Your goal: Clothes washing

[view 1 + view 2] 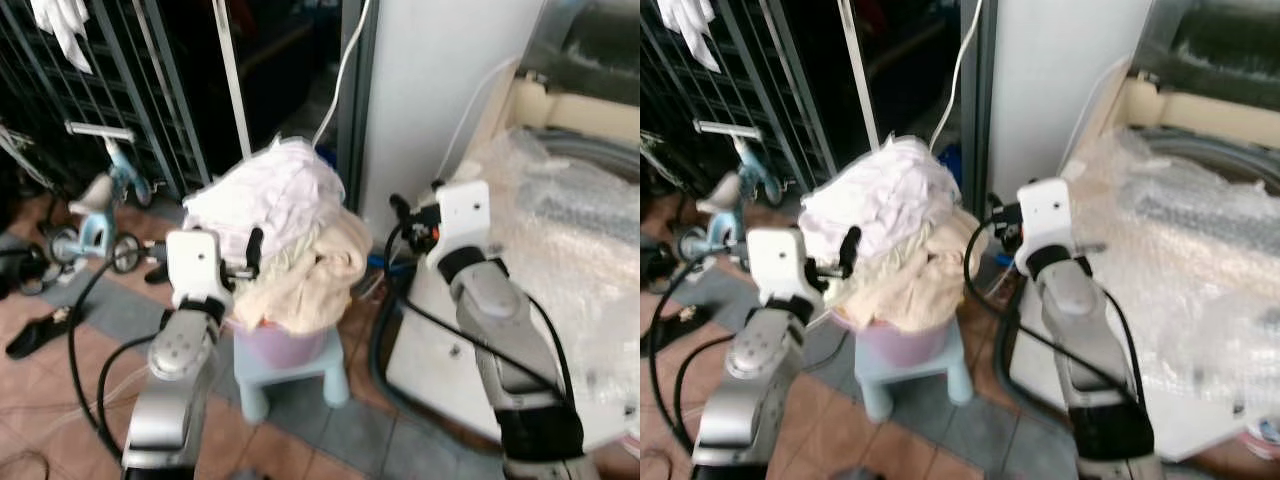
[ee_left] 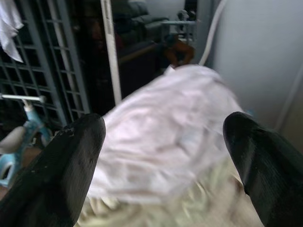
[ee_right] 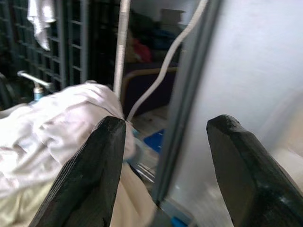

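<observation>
A tiled floor (image 1: 40, 390) in brown and grey runs under the scene, with a dark metal grille (image 1: 150, 90) across the back and a white cloth (image 1: 62, 28) hanging from it at the upper left. On the floor at the far left lies a dark shoe (image 1: 35, 335), and behind it stands a small blue tricycle (image 1: 95, 215).

The left gripper (image 2: 163, 156) is raised in front of the robot, its jaws spread wide apart and empty, pointing at the side of the laundry pile. In the left wrist view both black fingers (image 2: 61, 175) frame the white fabric without touching it.

In the middle, a pile of clothes (image 1: 285, 235) heaps well above the rim of a pale pink basket (image 1: 285, 345), which sits on a light blue plastic stool (image 1: 290, 380). A crumpled white garment (image 1: 270, 195) lies on top; a cream-coloured garment (image 1: 320, 275) spills over the right side of the basket.

Behind the pile, a white cable (image 1: 345, 70) hangs down beside a grey door frame (image 1: 352, 110) and a white wall panel (image 1: 440, 80).

The right gripper (image 3: 163, 165) is held up just to the right of the clothes, near the wall panel, its jaws also released and holding nothing.

At the far right stands a white washing machine (image 1: 440, 350) whose top is covered in clear bubble wrap (image 1: 565, 220).
</observation>
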### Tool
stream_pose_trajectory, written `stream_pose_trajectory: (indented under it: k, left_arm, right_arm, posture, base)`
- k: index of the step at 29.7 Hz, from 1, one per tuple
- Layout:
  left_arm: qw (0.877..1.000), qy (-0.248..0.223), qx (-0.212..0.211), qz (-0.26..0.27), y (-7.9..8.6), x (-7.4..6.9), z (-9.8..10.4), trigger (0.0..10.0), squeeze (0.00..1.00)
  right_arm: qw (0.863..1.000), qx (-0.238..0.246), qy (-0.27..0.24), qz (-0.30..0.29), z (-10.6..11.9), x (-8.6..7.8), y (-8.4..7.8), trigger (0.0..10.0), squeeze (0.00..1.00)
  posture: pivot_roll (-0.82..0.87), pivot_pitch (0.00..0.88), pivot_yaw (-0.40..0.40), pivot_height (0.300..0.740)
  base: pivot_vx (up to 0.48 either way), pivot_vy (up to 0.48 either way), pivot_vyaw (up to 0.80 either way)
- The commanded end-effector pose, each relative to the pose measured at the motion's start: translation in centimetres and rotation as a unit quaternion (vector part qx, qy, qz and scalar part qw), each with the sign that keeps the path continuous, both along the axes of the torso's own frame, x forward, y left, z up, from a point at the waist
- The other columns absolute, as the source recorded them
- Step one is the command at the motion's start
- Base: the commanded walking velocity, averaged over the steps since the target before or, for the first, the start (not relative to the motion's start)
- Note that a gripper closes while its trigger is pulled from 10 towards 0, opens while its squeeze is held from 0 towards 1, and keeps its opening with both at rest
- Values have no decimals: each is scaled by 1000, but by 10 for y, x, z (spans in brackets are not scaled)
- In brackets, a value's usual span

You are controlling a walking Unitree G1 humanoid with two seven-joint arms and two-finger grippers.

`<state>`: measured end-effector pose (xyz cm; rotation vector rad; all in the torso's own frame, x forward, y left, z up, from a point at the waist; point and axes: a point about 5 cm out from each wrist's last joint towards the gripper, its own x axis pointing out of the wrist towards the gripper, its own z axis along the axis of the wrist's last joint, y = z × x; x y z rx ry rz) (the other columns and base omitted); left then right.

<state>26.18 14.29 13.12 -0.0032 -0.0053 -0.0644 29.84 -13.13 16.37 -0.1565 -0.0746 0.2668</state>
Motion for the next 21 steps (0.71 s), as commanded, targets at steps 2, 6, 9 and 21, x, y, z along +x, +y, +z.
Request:
stream_pose_trajectory:
  k: [2,6,9,21]
  left_arm:
    - [1000,11,1,18,9,0,-2,10000,0]
    - [1000,10,3,18,9,1,-1,10000,0]
    - [1000,8,5,23,10,0,0,10000,0]
    - [998,20,16,49,15,-9,2,10000,0]
  right_arm:
    - [999,-4,10,44,-2,2,14,10000,0]
    - [997,-40,19,68,-8,3,16,10000,0]
    - [996,-52,11,75,-8,6,19,10000,0]
    - [996,-38,59,49,-21,29,22,10000,0]
  posture:
    - [-43,0,18,740]
    - [-33,0,14,740]
    - [-22,0,12,740]
    - [52,0,-6,740]
  base:
    - [371,187,0]
    - [284,387,0]
    - [270,352,800]
    - [0,0,344]
